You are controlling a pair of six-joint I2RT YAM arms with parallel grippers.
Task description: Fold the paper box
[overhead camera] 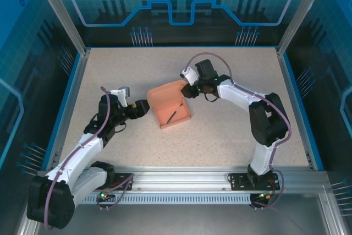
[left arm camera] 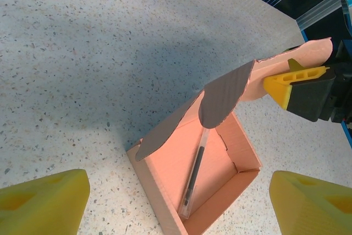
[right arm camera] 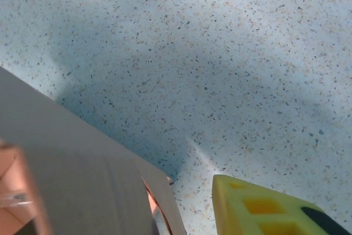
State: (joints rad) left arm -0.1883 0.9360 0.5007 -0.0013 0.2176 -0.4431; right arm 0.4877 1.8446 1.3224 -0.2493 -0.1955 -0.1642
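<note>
My left claw (overhead camera: pixel 143 107) gapes wide beside the paper box (overhead camera: pixel 165 98), which sits mid-desk (overhead camera: pixel 231 136) with a pen (left arm camera: pixel 193 177) inside. My right claw (overhead camera: pixel 190 89) touches its raised lid (left arm camera: pixel 225 94); clamped or not, I can't tell.

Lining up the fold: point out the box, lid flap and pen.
paper box (left arm camera: pixel 241 149): left wrist view, right wall.
lid flap (left arm camera: pixel 223 97): left wrist view, grey underside.
pen (left arm camera: pixel 194 174): left wrist view, barrel middle.
</note>
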